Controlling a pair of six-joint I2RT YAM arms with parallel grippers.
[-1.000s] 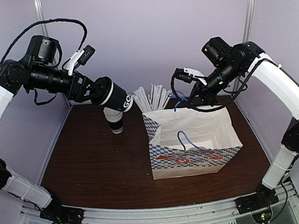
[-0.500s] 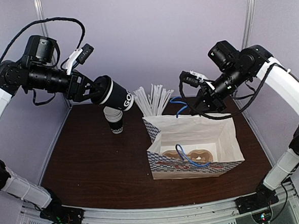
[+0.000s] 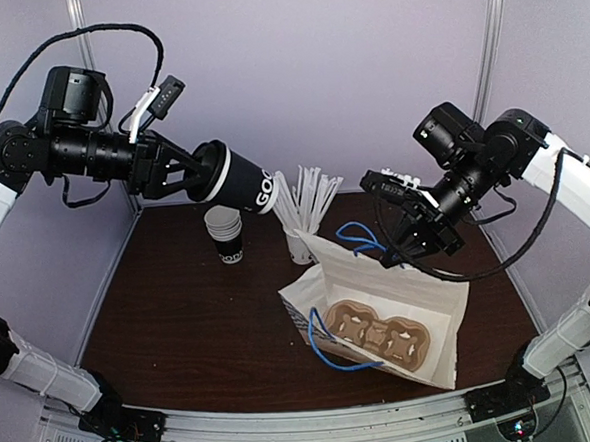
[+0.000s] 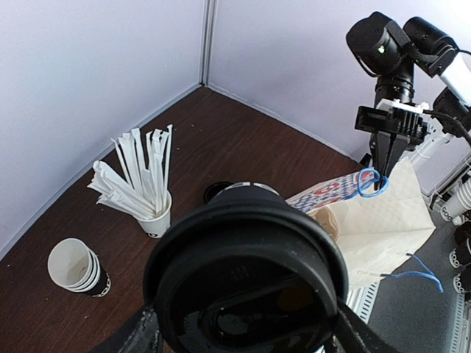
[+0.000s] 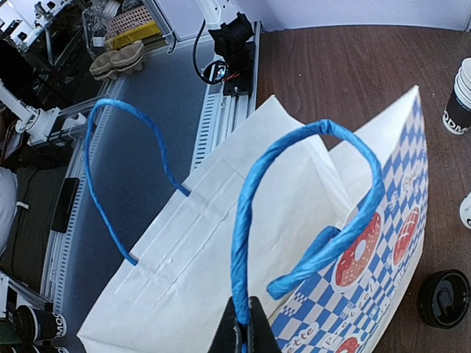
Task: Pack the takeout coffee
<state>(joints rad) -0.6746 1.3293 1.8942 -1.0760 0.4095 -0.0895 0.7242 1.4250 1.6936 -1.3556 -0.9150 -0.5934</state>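
Note:
The takeout coffee (image 3: 243,182), a black cup with white lettering, hangs on its side above the table's back left. My left gripper (image 3: 198,172) is shut on it at the lid end. Its black lid (image 4: 246,272) fills the left wrist view, with my left gripper (image 4: 246,340) clamped on either side. A white paper bag (image 3: 420,291) with blue checks and donut prints leans toward the near edge, its mouth facing up. My right gripper (image 3: 391,256) is shut on one blue handle (image 5: 254,220) of the bag (image 5: 206,257), pinching the cord at my right gripper (image 5: 245,329).
A white cup of wrapped straws (image 3: 300,209) stands behind the bag, also in the left wrist view (image 4: 151,209). Left of it is a stack of lidless cups (image 3: 226,235). A loose black lid (image 5: 444,298) lies on the brown table (image 3: 171,329). The bag's second handle (image 3: 328,349) hangs loose.
My right gripper moved level toward the near edge with the handle, and the bag tipped from upright toward the near edge. My left gripper carried the coffee slightly up and right.

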